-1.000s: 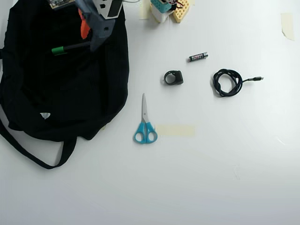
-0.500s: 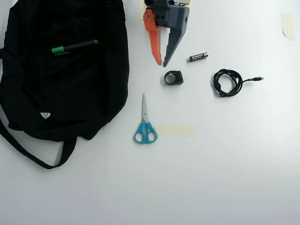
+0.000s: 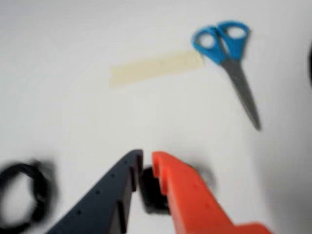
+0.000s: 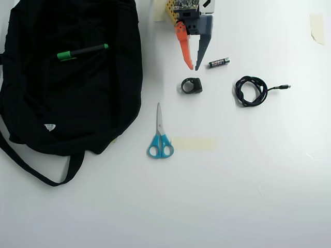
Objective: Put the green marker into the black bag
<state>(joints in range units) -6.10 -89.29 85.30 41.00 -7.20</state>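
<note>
The green marker (image 4: 81,51) is lying inside the black bag (image 4: 67,103), apparently delivered. The end effector (image 4: 193,68) is hanging well clear of the bag, nearly clenched and grasping nothing, just above the small black ring-like piece (image 4: 191,86).

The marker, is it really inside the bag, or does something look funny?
It looks right: the marker lies in plain sight inside the open bag. Nothing looks spilled or broken.
</note>
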